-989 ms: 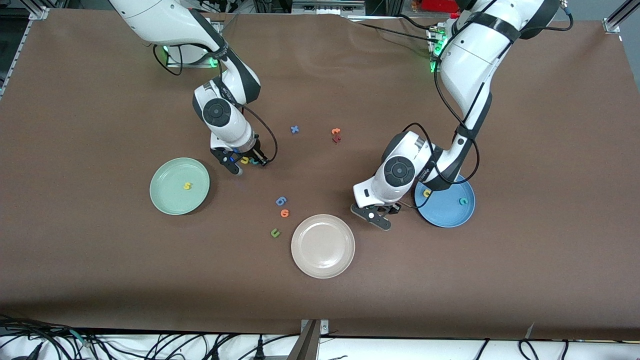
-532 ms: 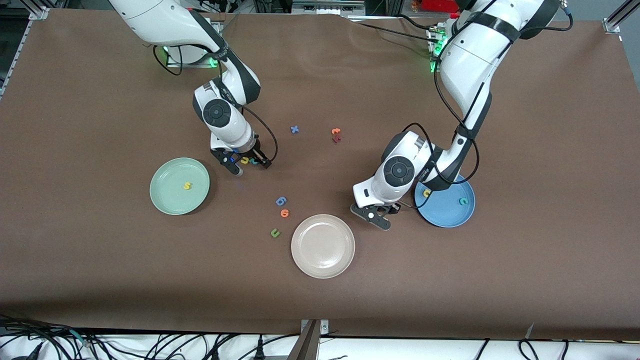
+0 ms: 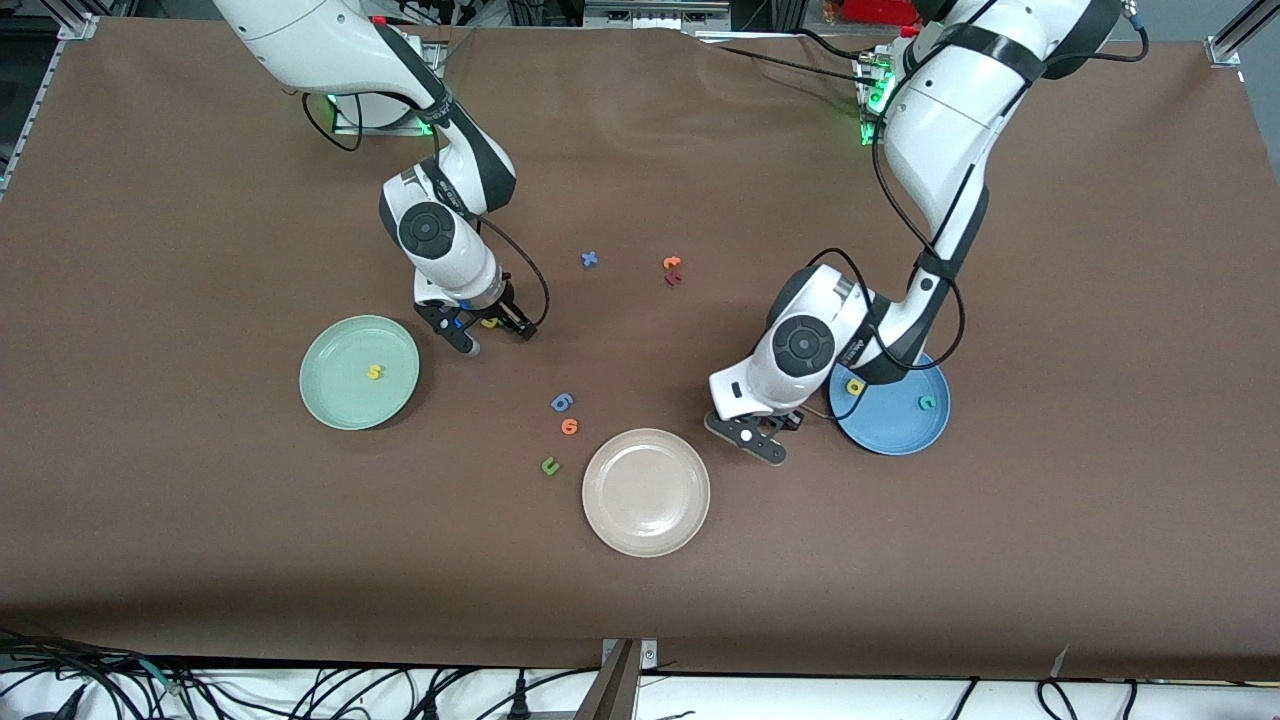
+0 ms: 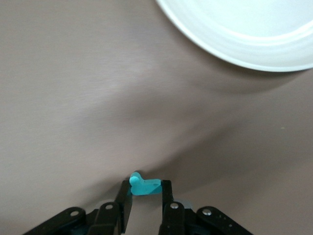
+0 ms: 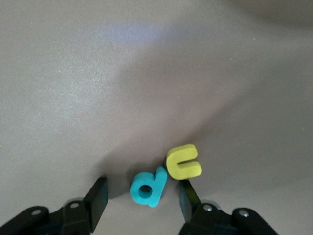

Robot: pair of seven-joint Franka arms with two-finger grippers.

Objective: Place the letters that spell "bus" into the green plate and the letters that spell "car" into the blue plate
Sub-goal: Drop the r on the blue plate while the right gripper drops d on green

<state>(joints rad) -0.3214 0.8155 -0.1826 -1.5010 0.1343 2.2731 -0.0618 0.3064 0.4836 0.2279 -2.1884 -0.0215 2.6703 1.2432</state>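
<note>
Brown tabletop [image 3: 200, 550]: left gripper [image 4: 146, 188] pinches what looks like the teal r [image 4: 143, 186], so lift straight; right gripper [image 5: 142, 193], fingers wide, should centre on teal b [image 5: 148, 187].

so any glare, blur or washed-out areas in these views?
Front view: sharp and evenly lit, soft shadow under the beige plate. Left wrist view: that plate is washed out to near white. Right wrist view: soft, with a pale sheen on the table.

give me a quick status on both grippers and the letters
Left gripper shut on teal r, between beige plate and blue plate. Right gripper open around teal b, yellow u touching it.
</note>
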